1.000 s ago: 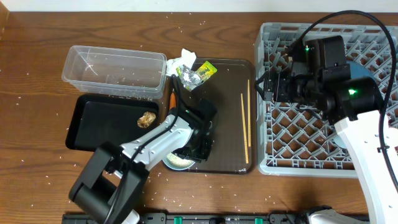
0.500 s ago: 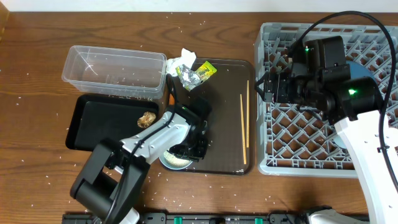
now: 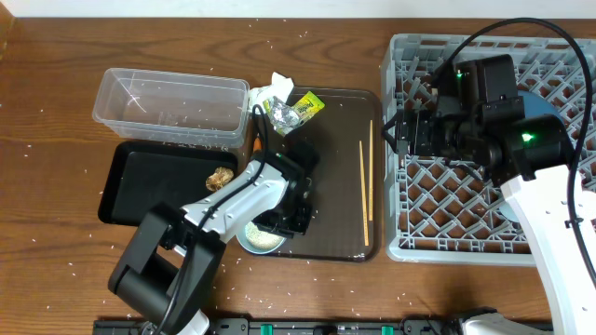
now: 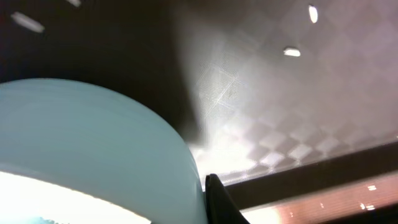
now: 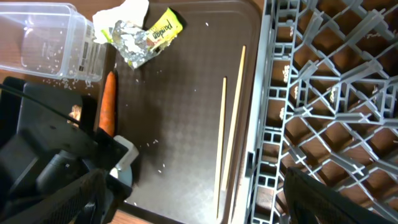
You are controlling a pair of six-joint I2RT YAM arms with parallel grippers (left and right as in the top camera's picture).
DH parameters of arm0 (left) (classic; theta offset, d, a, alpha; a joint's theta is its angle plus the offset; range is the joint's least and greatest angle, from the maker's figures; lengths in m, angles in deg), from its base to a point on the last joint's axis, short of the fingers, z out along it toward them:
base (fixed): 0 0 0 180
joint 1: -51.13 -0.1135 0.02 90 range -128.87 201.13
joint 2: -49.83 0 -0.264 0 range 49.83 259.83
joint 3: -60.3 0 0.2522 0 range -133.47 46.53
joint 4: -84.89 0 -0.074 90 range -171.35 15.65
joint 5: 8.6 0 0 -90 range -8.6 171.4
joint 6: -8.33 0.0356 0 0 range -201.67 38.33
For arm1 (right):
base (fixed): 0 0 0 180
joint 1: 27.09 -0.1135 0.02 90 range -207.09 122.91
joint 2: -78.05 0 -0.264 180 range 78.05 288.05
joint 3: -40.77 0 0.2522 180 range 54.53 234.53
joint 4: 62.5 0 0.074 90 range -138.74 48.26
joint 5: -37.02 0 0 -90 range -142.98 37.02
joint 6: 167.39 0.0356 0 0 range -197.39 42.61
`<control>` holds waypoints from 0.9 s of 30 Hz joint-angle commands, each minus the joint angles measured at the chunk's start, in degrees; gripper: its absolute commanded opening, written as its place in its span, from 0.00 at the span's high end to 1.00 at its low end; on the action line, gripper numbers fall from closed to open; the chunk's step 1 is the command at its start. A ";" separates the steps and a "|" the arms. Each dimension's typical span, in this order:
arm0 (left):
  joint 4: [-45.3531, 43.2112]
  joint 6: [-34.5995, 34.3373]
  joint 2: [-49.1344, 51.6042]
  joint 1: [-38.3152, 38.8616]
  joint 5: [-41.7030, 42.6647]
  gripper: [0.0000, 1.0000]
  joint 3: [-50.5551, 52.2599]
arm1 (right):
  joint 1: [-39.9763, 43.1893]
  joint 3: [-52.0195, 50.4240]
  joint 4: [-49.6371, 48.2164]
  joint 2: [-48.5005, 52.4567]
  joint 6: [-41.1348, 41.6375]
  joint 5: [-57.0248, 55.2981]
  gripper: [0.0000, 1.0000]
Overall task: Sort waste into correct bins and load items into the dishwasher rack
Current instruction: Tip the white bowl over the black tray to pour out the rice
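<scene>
Right of frame: grey dishwasher rack (image 3: 438, 200), right gripper (image 3: 399, 133) over its left edge, fingers spread wide, empty. Centre: brown serving tray (image 3: 335, 158). Upper left: clear tub (image 3: 168, 107), black tray (image 3: 149, 186) just below. Lower centre, at serving tray's front edge: light-blue cup (image 3: 253, 240), left gripper (image 3: 279, 223) shut on its rim, holding it. Chopsticks (image 3: 369, 177) along tray's right side

Wrapper (image 5: 163, 28) txt (too blurry)

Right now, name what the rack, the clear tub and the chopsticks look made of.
Dishwasher rack: grey moulded plastic, matte, judging by its uniform lattice. Clear tub: transparent plastic, glossy; the table shows through it. Chopsticks: probably wood or bamboo, pale tan with no shine.
</scene>
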 commanded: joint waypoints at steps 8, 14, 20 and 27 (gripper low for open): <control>5.55 1.33 -9.53 -1.38 0.42 0.94 -9.99 | 0.48 0.39 0.92 -0.63 0.55 -0.35 0.17; 7.45 -0.17 -20.83 -9.60 0.46 0.94 -10.25 | 0.48 0.39 1.07 -0.63 0.55 -0.35 0.17; 8.72 2.21 -28.24 -29.73 10.49 0.94 -10.08 | 0.48 0.39 1.09 -0.63 0.55 -0.37 0.17; 4.94 13.60 -25.49 -55.58 39.30 0.94 -4.96 | 0.48 0.39 1.09 -0.63 0.57 -0.35 0.16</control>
